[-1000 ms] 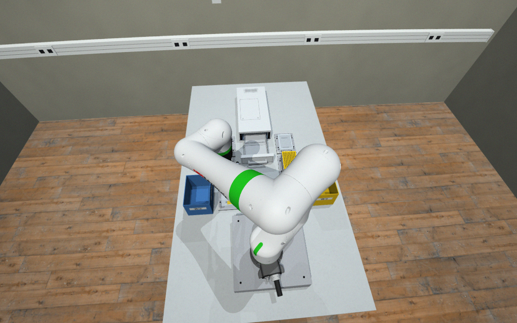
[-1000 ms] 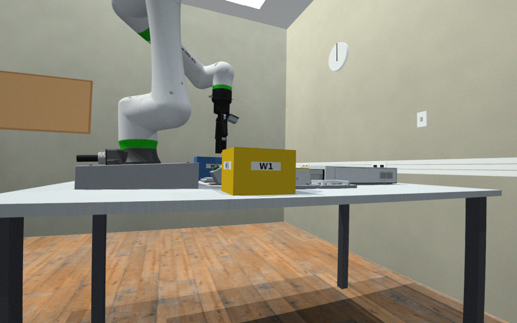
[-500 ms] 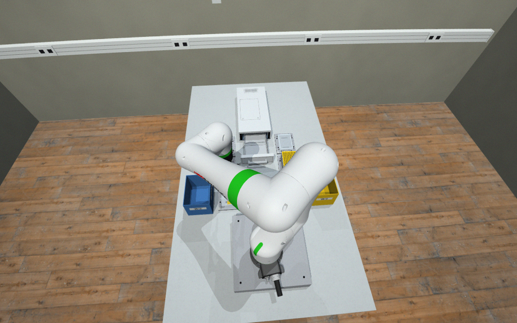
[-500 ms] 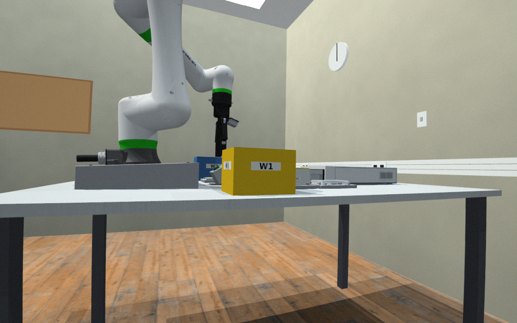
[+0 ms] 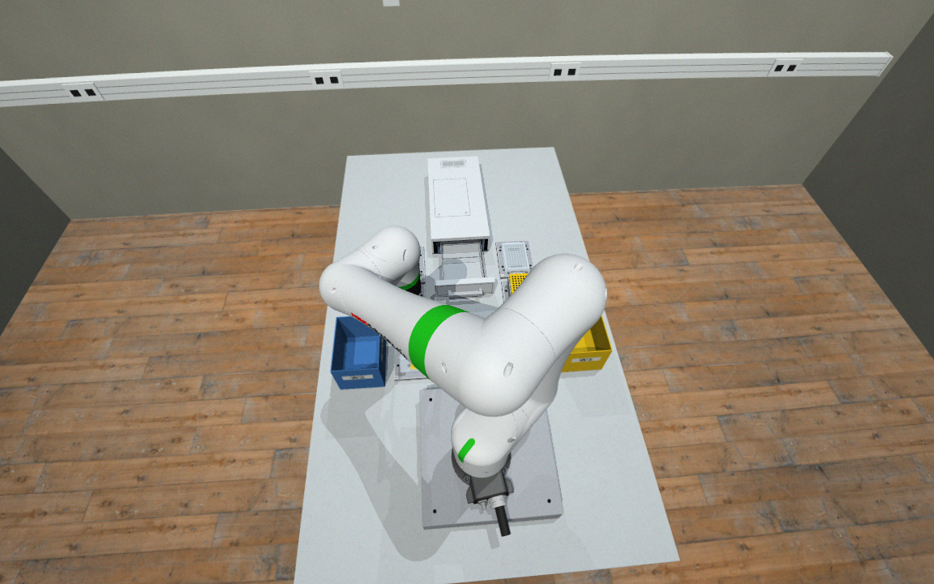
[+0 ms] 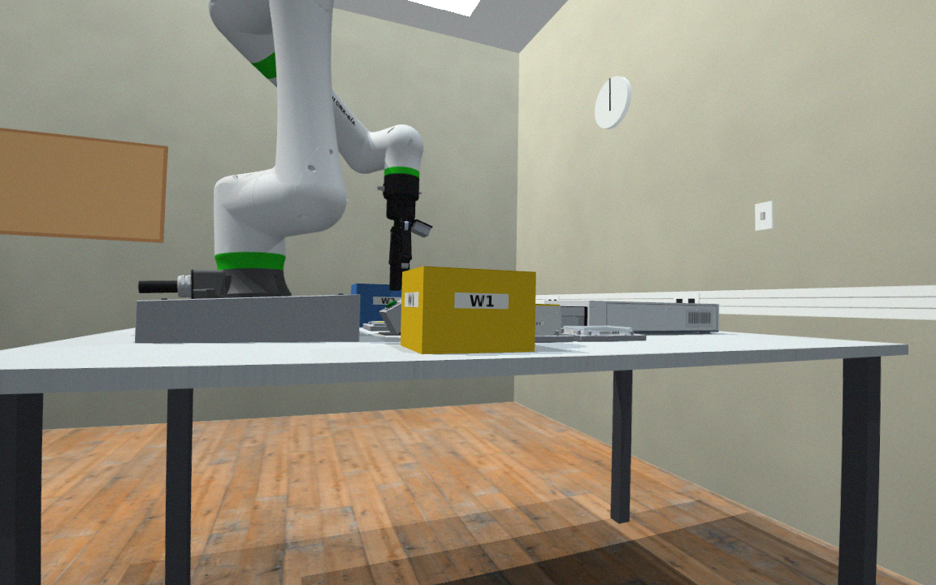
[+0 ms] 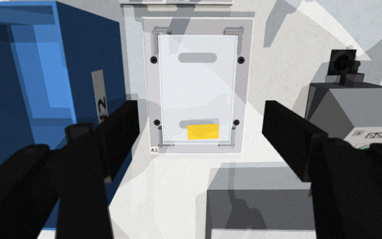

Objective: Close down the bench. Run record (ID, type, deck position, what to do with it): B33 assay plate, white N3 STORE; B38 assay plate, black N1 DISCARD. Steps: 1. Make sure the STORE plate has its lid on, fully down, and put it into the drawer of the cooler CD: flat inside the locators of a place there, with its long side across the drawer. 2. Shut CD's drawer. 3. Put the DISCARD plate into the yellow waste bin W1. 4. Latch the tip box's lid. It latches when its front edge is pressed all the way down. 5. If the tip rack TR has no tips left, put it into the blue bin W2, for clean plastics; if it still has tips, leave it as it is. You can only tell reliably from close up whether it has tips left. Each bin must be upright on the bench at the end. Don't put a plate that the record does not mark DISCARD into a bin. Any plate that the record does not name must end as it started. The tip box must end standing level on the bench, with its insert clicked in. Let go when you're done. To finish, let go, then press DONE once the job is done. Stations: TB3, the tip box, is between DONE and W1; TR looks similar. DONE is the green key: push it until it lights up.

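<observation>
In the wrist view a clear rectangular lid [image 7: 197, 89] with a yellow tag [image 7: 203, 131] lies flat inside the corner locators of a grey nest [image 7: 247, 83]. My gripper [image 7: 201, 117] [image 6: 398, 279] is open and empty. It hangs straight above the lid with one finger on each long side, well clear of it. The blue bin W2 [image 7: 28, 83] [image 5: 360, 354] stands close to the left finger. The yellow bin W1 [image 6: 468, 309] [image 5: 590, 348] stands upright. The cooler CD [image 5: 457, 199] has its drawer [image 5: 464, 279] pulled out. The two plates are hidden.
The DONE station [image 7: 360, 109] stands right of the nest, half behind my right finger. The grey robot base [image 7: 254, 196] [image 6: 245, 318] lies just in front of the nest. A tip holder [image 5: 515, 255] and a yellow one [image 5: 518, 281] stand right of the drawer.
</observation>
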